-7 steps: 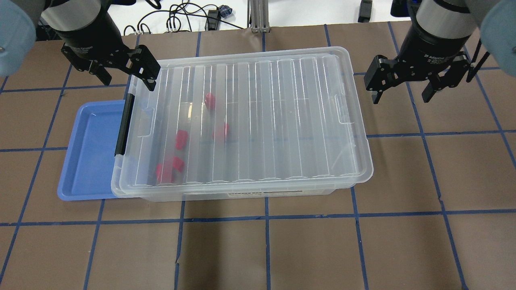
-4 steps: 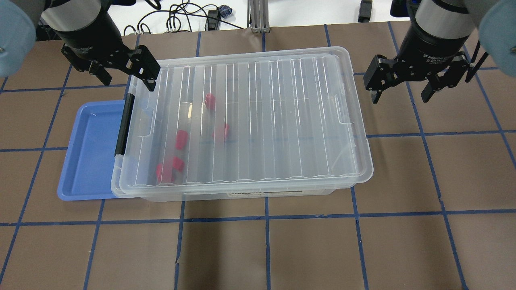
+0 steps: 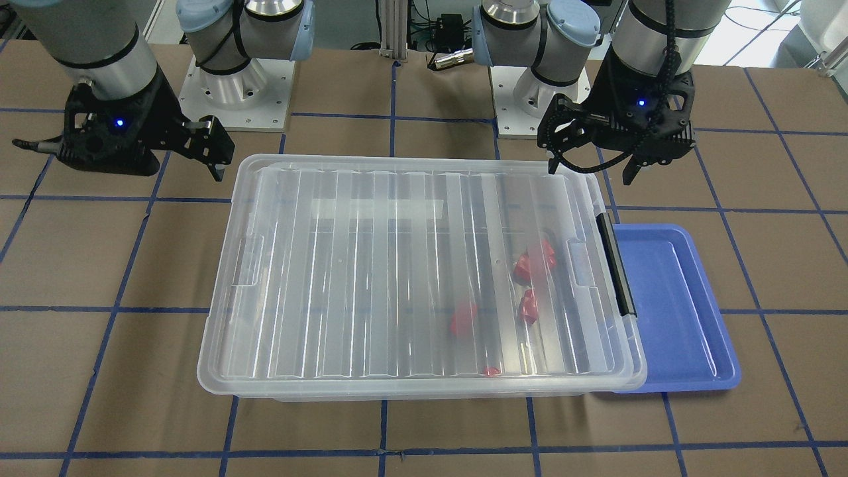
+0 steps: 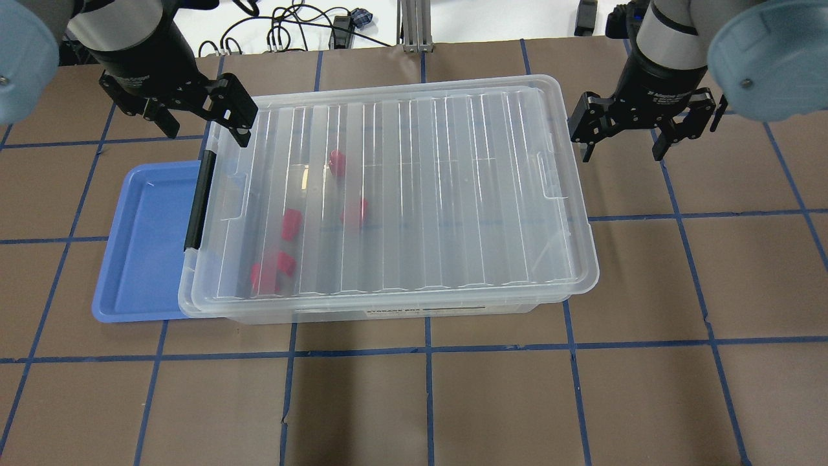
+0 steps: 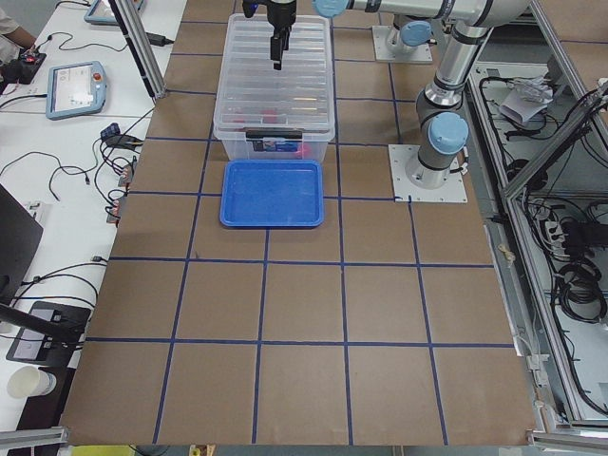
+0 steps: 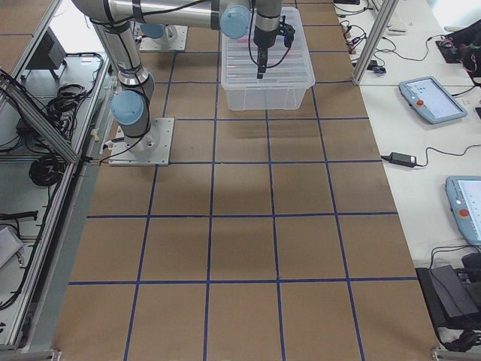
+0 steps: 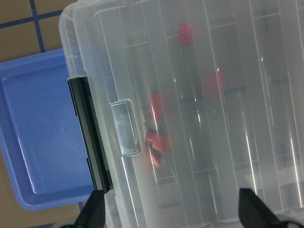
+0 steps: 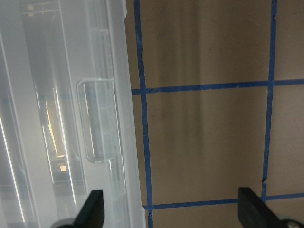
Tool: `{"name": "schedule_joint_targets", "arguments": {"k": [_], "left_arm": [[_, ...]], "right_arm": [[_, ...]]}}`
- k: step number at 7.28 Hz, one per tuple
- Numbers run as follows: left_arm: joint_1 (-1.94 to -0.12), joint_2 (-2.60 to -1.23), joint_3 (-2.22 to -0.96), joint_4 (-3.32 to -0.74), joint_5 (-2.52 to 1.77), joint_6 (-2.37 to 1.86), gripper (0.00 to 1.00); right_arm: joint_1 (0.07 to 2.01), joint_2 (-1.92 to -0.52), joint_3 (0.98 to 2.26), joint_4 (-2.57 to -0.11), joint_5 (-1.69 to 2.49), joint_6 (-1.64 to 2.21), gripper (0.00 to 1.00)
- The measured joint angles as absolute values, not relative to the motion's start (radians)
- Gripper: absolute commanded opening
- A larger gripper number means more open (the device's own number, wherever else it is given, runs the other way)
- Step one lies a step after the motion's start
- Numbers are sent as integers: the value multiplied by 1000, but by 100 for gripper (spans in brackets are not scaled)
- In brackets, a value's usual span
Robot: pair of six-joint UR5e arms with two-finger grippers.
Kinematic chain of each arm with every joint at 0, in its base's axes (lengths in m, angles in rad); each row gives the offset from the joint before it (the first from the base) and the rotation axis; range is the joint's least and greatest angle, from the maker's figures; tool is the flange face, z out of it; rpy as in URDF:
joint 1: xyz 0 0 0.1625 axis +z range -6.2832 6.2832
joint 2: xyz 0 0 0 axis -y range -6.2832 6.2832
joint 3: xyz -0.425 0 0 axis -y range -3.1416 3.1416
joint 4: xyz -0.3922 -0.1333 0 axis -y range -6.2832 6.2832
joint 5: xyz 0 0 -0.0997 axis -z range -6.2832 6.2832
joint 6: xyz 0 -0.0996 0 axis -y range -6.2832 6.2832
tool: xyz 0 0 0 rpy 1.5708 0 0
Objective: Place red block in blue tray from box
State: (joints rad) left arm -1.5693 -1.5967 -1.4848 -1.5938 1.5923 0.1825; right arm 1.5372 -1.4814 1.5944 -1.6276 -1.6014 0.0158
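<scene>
The box (image 4: 453,194), lid on and black latch (image 4: 197,200) at its left end, lies mid-table. Several red blocks show through the lid, among them ones at the back (image 4: 337,162), middle (image 4: 290,224) and front (image 4: 268,272); the left wrist view shows them too (image 7: 156,140). The blue tray (image 4: 145,246) lies empty against the latch end. My left gripper (image 4: 202,129) hovers open and empty over the box's left end. My right gripper (image 4: 622,150) hovers open and empty just right of the box's right end, over bare table (image 8: 204,142).
Cables (image 4: 291,32) and a metal post (image 4: 414,26) lie beyond the table's back edge. The two arm bases (image 3: 232,86) stand behind the box in the front-facing view. Blue tape lines grid the brown tabletop.
My right gripper has moved left toward the box's right end and slightly back. The left gripper, box, tray and blocks have not moved.
</scene>
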Motion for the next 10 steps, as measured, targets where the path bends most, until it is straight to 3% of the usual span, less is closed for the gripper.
{"name": "schedule_joint_targets", "arguments": {"k": [4,10], "left_arm": [[-1568,-1599,-1483,-1594,1591,183,100],[-1568,-1602,-1481,-1594,1591,183,100]], "right_arm": [[1538,-1364,1596,-1724,-1604,16,100],[1539,-1320,1595,-1739,-1595,3,100]]}}
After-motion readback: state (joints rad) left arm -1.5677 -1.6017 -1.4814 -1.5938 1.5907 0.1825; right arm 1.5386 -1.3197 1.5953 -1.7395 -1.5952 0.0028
